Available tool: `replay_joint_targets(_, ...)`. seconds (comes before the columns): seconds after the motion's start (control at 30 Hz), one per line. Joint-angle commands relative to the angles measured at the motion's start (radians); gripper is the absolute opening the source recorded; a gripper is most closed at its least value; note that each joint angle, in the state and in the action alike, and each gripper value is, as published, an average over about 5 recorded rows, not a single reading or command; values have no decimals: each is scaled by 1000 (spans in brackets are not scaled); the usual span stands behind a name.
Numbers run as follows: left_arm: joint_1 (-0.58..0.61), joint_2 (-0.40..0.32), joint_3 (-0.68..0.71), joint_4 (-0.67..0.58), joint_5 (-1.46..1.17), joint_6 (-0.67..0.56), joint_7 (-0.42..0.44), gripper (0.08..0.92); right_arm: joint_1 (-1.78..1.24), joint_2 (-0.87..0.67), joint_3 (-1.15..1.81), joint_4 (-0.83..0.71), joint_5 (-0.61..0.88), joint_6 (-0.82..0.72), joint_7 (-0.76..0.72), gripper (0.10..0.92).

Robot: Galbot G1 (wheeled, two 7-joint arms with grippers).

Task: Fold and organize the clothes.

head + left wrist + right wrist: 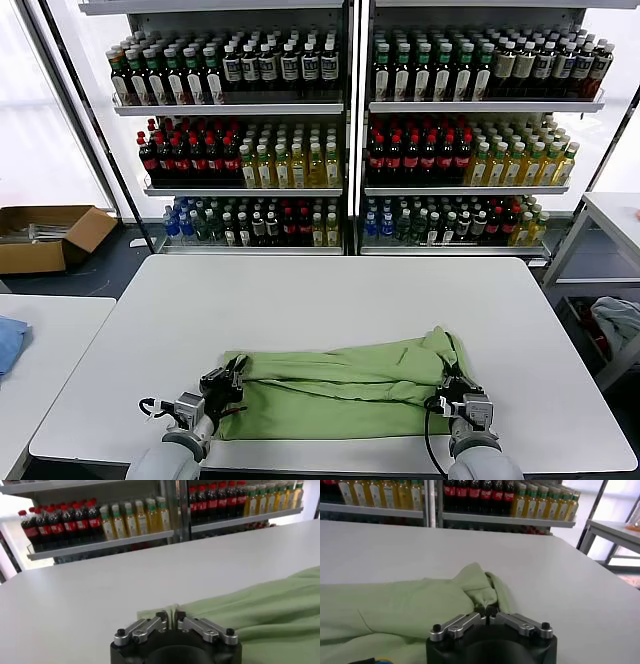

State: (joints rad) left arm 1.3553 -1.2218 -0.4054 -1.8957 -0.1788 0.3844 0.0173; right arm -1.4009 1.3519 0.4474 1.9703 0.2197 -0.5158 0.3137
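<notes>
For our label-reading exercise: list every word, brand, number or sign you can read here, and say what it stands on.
None can be read.
Shelved drink bottles: labels too small to read.
Brown cardboard box: no print visible.
Light green folded shirt: no text showing.

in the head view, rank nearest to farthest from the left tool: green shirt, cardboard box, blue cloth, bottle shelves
1. Light green polo shirt, touching the left tool, on the table.
2. Blue cloth, side table at far left.
3. Brown cardboard box, floor, left.
4. Stocked bottle shelves, behind the table.
</notes>
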Motion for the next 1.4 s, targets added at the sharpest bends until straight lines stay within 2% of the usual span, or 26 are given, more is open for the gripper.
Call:
replay_joint_targets(0.03, 1, 1, -3, -17, 0, 20, -4, 292, -1, 8, -1, 3, 18, -7, 1, 289)
replay_joint_targets(0.47, 21, -18, -52, -103, -1, 36, -25, 664, -3, 10, 25, 230, 60, -30, 7, 670)
replay_joint_targets(0.67, 47, -26, -80, -103, -28, 44, -41, 807, 14, 3, 35, 253, 75, -30, 16, 807)
replay_joint_targets(1.0, 85, -85, -81, -70, -97, 61, -83, 823, 41, -47, 50, 283, 133, -41, 41, 823)
replay_joint_targets(1.4, 103, -105, -82, -48, -104, 60, -89, 823, 8, -47, 42, 297, 128, -38, 31, 823)
